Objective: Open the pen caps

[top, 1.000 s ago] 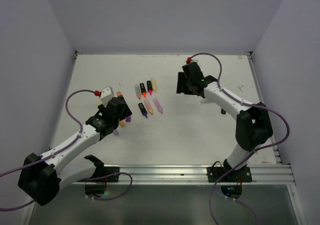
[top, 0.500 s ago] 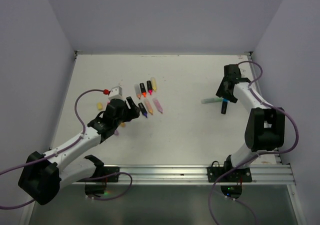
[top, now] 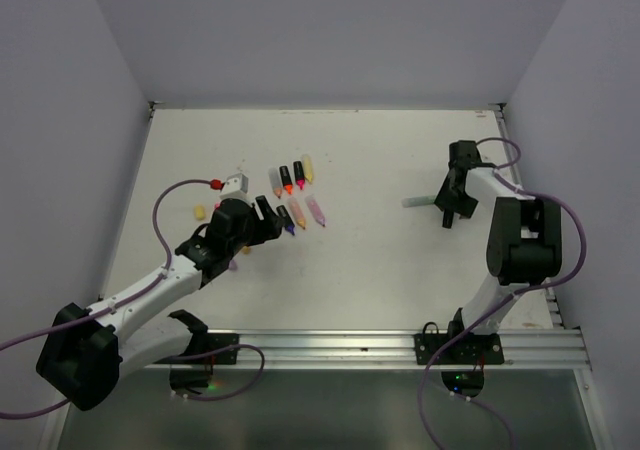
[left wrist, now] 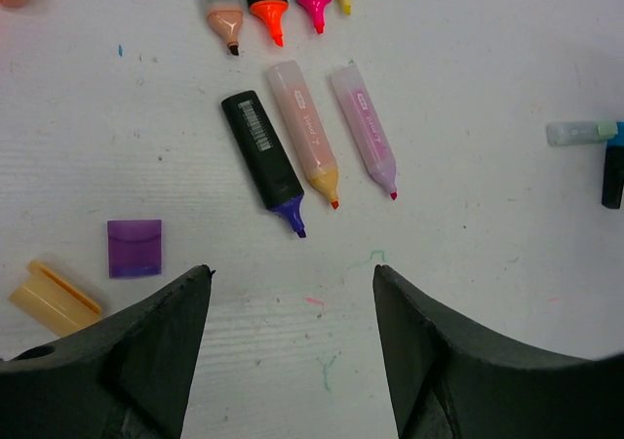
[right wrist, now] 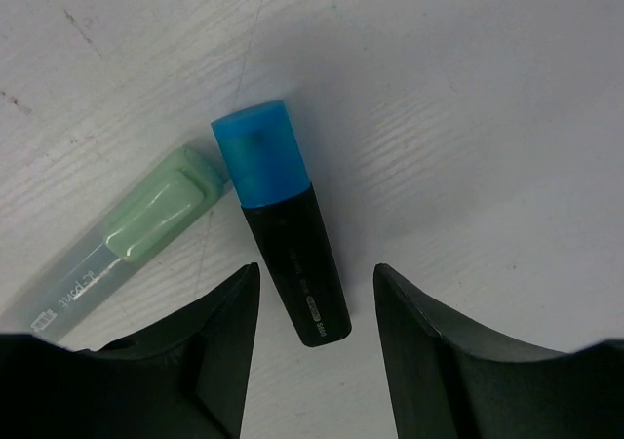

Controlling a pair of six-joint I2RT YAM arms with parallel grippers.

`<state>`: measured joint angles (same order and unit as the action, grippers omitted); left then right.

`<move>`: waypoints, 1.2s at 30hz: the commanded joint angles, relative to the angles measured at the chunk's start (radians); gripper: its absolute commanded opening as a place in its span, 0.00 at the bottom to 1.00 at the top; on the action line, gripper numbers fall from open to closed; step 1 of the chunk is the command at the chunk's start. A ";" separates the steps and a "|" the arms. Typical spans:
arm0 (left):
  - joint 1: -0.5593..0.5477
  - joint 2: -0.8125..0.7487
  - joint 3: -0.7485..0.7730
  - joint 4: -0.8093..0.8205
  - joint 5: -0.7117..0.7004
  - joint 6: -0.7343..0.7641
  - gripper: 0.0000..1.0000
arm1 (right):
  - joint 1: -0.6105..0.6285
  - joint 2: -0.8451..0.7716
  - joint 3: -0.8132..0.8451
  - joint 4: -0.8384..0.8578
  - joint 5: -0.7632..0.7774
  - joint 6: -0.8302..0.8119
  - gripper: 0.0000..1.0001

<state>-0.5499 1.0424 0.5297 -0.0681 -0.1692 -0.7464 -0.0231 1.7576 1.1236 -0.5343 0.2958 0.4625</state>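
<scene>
My right gripper (right wrist: 317,285) is open and low over the table. Its fingers straddle the rear end of a black highlighter (right wrist: 297,263), without touching it. That highlighter wears a blue pen cap (right wrist: 261,156). Beside it lies a pale green highlighter (right wrist: 88,273), still wearing its green cap (right wrist: 156,215). From above, the right gripper (top: 448,206) is at the table's right side. My left gripper (left wrist: 291,275) is open over bare table, just below several uncapped highlighters (left wrist: 307,132). A loose purple cap (left wrist: 135,248) and a peach cap (left wrist: 54,298) lie to its left.
The uncapped highlighters (top: 295,195) lie in two short rows left of the table's centre. A yellow cap (top: 199,211) lies further left. White walls (top: 60,170) close in the table on three sides. A metal rail (top: 400,348) runs along the near edge.
My right arm swung from the centre back to the right side and came down over the blue-capped pen, its jaws narrowing. My left gripper moved right, towards the uncapped highlighters.
</scene>
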 commanded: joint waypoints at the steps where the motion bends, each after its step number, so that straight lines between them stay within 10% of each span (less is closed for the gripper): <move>1: 0.005 -0.008 0.019 0.037 0.025 0.024 0.70 | -0.005 0.006 -0.011 0.049 -0.009 -0.002 0.54; 8: 0.007 -0.015 0.018 0.034 0.040 0.019 0.70 | -0.005 0.022 -0.056 0.089 -0.046 0.004 0.45; 18: 0.005 -0.025 0.021 0.036 0.074 0.013 0.69 | -0.005 -0.018 -0.131 0.132 -0.086 0.036 0.00; 36: 0.007 0.208 0.273 0.163 0.381 0.033 0.68 | 0.348 -0.307 -0.059 0.131 -0.417 -0.143 0.00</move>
<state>-0.5499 1.2175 0.7456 0.0139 0.1032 -0.7128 0.2600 1.4647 1.0458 -0.4343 0.0353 0.3717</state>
